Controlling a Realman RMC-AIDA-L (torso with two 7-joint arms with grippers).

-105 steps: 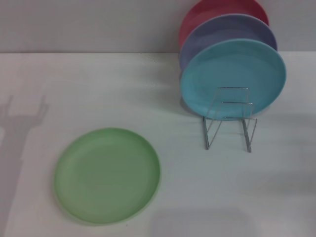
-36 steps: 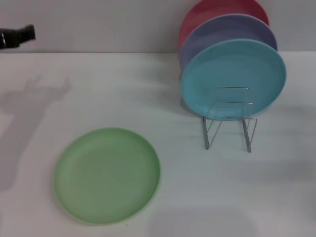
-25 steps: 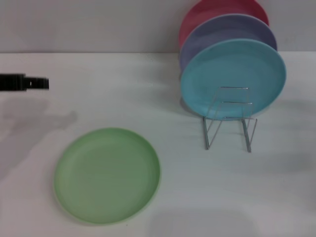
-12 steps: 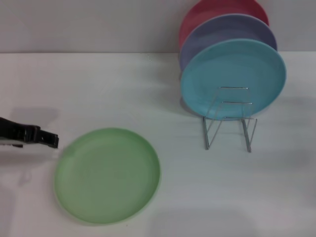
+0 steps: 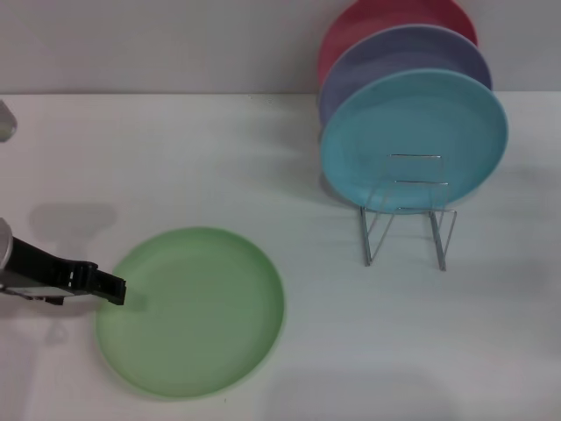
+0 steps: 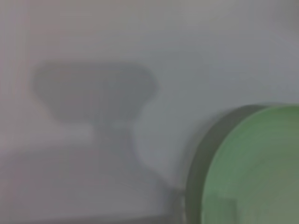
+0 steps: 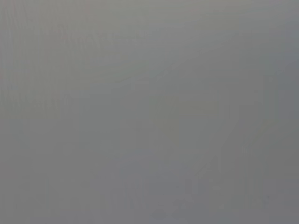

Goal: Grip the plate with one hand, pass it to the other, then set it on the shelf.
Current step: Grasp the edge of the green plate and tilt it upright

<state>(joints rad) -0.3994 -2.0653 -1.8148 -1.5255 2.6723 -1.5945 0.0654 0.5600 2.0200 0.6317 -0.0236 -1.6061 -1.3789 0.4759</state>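
The light-green plate lay flat on the white bench, near and left of centre. The shelf, a thin wire rack, stood well apart from it to the right and farther back, already carrying a turquoise plate, a lavender plate and a red plate on edge, one behind the other. The two nearest wire loops looked free.

The left pincer had its dark tip at the plate's left rim, overlapping the edge in the head view. Whether its jaws stood wide or narrow could not be told from any view, and the left wrist view showed only the green rim and a shadow on the bench. The right pincer was out of sight; its wrist camera showed nothing but grey.

The main hazard seemed to be the rim itself. A shallow plate lying flush on a smooth surface gives a finger little to get under, so a low sideways approach would probably shove the plate to the right rather than catch it. A shallow bite on the lip could also let the plate swing or drop once lifted, spoiling the handover. Later, the narrow rack, loaded at its far end, might tip or slide if the plate struck the wires or the turquoise plate.
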